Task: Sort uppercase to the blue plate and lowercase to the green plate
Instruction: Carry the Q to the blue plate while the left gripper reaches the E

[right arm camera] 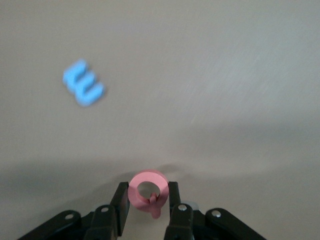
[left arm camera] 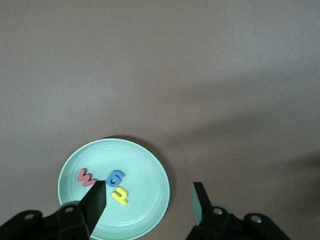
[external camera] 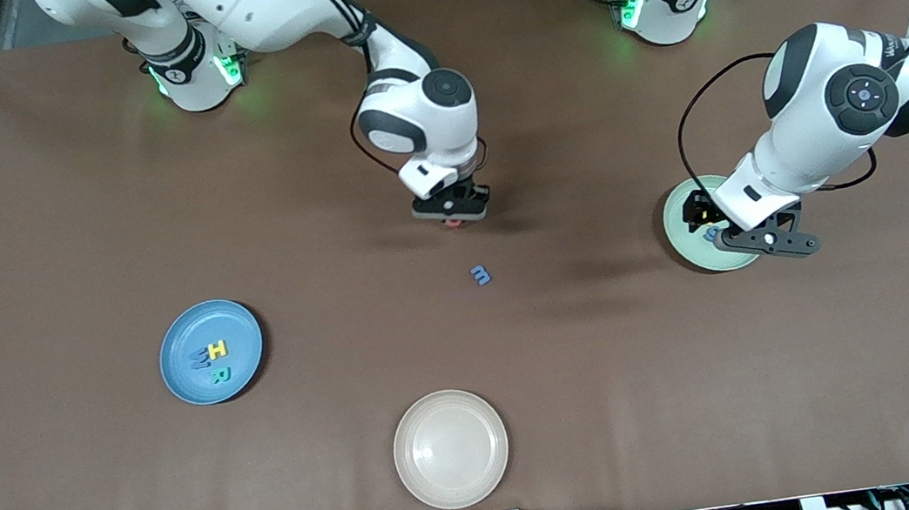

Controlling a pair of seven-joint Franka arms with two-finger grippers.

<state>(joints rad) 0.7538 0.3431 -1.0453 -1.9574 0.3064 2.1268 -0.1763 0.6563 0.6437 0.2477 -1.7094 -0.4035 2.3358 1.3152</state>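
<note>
Nearest the front camera, a cream plate (external camera: 451,448) is sitting unused, as neither sort calls for it. Farther up, at about ten o'clock from it, the blue plate (external camera: 211,352) is holding the capitals H, R and M. Near the table's middle the small blue m (external camera: 481,274) is lying loose, waiting for collection. Just above, the right gripper (right arm camera: 148,202) is pinching the red Q (right arm camera: 147,190), presumably bound for blue. At three o'clock, the left gripper (left arm camera: 148,202) is hanging spread over the green plate (left arm camera: 145,162), where w, g and h are resting
</note>
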